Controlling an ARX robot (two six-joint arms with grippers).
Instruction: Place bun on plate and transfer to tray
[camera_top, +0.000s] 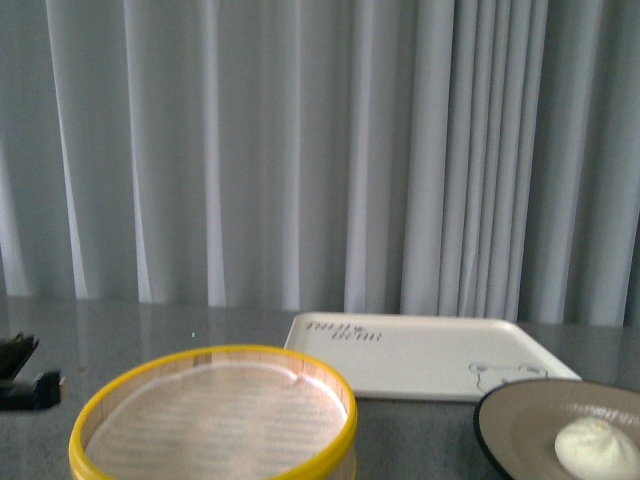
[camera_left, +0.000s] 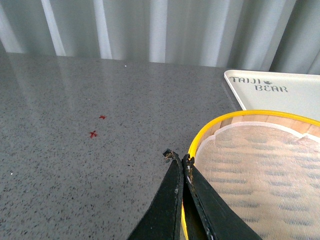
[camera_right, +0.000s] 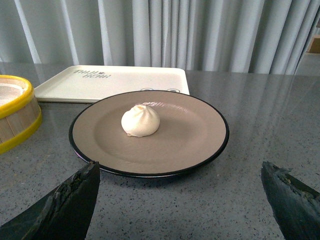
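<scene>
The bun (camera_top: 597, 447) lies on the tan inside of the plate (camera_top: 510, 420), which rests on the grey speckled table (camera_left: 75, 150). In the front view the plate sits at about 4 o'clock and is cut off by the picture's edge. From the right wrist view the bun (camera_right: 140, 120) is close to the plate's (camera_right: 190, 135) middle, upright, with its pleated top up. The tray (camera_top: 420, 365) lies flat on the table at about 11 o'clock from the plate. Its near edge is just beside the plate's far rim; whether the two touch cannot be told. A round steamer basket (camera_top: 210, 353) with a yellow rim and a pale liner stands at about 9 o'clock from the plate and about 7 o'clock from the tray, apart from both. The left gripper (camera_top: 25, 375) shows as a dark shape at about 9 o'clock from the basket. In its own wrist view the left gripper (camera_left: 177, 157) has its two black fingers (camera_left: 167, 200) pressed together at the tips, with nothing between them, just outside the basket's rim (camera_left: 240, 116). Two small red marks (camera_left: 97, 126) lie on the bare table beyond it. The right gripper (camera_right: 178, 167) has its fingers (camera_right: 70, 200) spread wide apart, holding nothing, on the near side of the plate with the plate's rim between them. A pale pleated curtain (camera_top: 250, 150) hangs behind the table.
</scene>
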